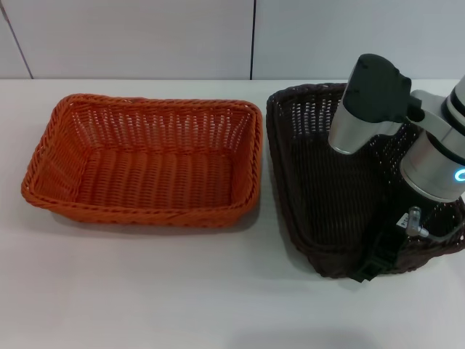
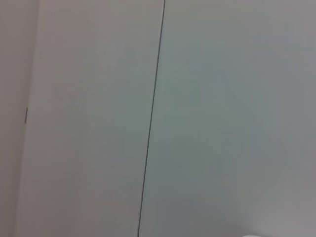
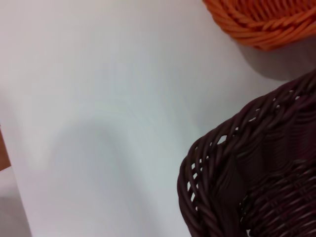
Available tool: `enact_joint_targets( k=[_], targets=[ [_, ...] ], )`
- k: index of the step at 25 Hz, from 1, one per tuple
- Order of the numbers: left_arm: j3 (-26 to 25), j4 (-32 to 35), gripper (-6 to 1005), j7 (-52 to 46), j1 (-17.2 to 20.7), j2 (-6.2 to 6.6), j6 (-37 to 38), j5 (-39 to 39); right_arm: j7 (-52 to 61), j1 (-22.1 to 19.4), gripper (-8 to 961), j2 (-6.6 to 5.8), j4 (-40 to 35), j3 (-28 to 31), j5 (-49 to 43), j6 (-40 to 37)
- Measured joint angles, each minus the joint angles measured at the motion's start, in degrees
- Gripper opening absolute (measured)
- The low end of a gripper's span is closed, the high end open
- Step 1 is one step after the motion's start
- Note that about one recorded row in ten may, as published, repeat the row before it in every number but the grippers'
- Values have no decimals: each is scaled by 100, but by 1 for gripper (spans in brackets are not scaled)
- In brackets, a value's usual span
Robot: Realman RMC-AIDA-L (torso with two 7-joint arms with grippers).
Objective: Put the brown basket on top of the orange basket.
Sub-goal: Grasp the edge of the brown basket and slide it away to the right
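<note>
Brown basket: the dark brown woven wicker basket (image 1: 320, 189) sits on the white worktop (image 1: 182, 291), on the robot's right.
Orange basket: the bright orange woven wicker basket (image 1: 145, 160) sits just beside it on the left, not touching.
Right tool: the right tool (image 1: 374, 262) is low at the brown basket's near rim; I cannot tell if it is apart or together.
Left tool: not seen; its camera shows only a grey wall (image 2: 222, 123).

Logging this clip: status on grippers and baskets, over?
Right gripper down at brown basket near rim. Left arm out of view. Orange basket beside it, apart. Not stacked yet.
</note>
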Motion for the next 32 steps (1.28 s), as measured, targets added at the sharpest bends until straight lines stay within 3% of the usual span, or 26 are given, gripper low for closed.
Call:
enact_joint_targets(
  k=[7, 32],
  targets=[
    [0, -7, 791, 11, 0, 0, 0, 0, 14, -3, 302, 0, -136, -28, -20, -14],
    [-6, 43, 791, 3, -5, 3, 1, 0, 319, 78, 177, 0, -1201, 39, -525, -402]
  ],
)
